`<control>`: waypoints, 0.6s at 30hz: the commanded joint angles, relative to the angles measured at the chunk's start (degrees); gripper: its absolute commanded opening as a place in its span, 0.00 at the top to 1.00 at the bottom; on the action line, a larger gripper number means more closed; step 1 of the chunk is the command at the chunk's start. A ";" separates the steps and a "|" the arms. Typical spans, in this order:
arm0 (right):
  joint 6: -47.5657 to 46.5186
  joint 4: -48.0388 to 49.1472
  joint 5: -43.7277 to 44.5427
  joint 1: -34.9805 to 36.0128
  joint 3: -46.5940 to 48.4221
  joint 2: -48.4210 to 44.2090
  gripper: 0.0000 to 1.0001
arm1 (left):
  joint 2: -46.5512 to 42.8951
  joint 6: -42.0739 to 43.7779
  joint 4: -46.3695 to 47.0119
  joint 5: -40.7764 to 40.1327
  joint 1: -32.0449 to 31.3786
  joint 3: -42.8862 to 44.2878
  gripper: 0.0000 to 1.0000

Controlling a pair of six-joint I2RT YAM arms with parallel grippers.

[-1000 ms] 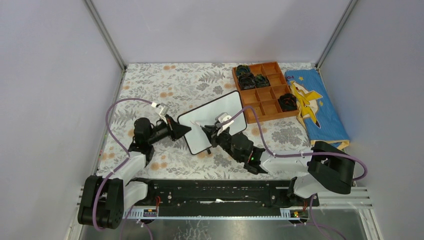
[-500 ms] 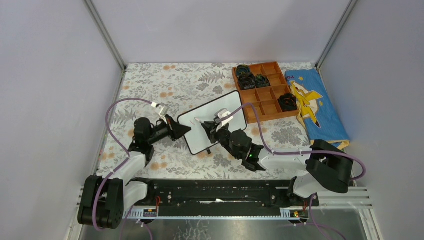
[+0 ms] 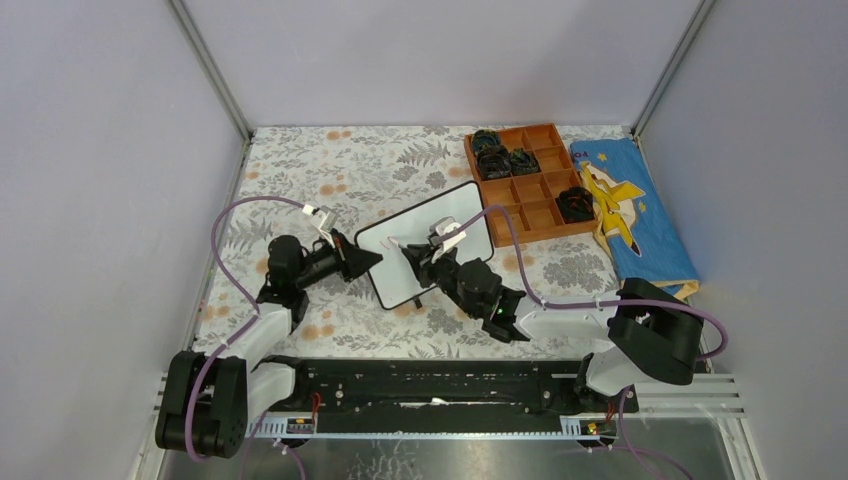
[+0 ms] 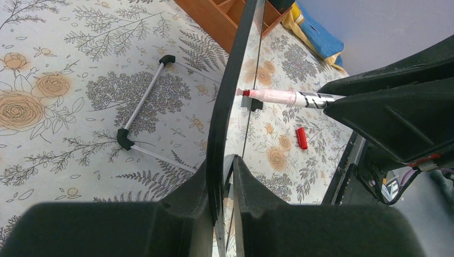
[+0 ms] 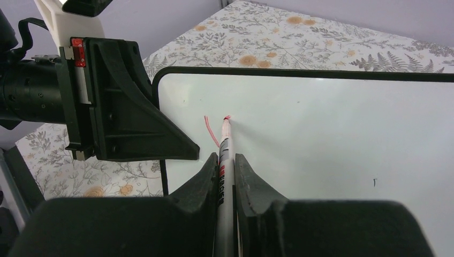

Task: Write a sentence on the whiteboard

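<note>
While left gripper (image 4: 223,163) pinches whiteboard (image 5: 332,139) edge, marker (image 5: 225,144) in right gripper (image 5: 226,159) touching face

black-white arms (image 3: 262,335), purple cables (image 3: 214,245)

The whiteboard (image 5: 332,134), at the right of the right wrist view, has a smooth, glossy white face and a thin black frame that looks like plastic. The marker (image 5: 225,142) has a plastic barrel, half clear and pink toward the tip. The left gripper (image 4: 220,163) and the right gripper (image 5: 226,159) are of matt black plastic. The table cover (image 3: 330,170) looks like matt printed cloth. At the upper right of the top view, the tray (image 3: 535,212) looks like smooth brown wood, and the blue cloth (image 3: 650,230) beside it is soft fabric. The rail (image 3: 450,400) at the bottom is bare metal.
</note>
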 commanded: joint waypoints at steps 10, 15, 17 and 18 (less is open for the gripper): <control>3.38 1.90 -2.18 -0.49 -4.04 -1.62 1.00 | 0.01 4.72 -3.09 -4.27 -0.29 0.87 0.87; 4.32 1.28 -2.61 -0.49 -5.22 -2.07 1.00 | -0.18 4.89 -3.34 -4.44 -0.35 0.88 0.87; 4.70 0.83 -2.77 -0.42 -5.67 -2.32 1.00 | -0.16 4.90 -3.39 -4.51 -0.40 0.89 0.86; 4.83 0.71 -2.80 -0.41 -6.03 -2.47 1.00 | -0.16 4.90 -3.39 -4.49 -0.39 0.86 0.87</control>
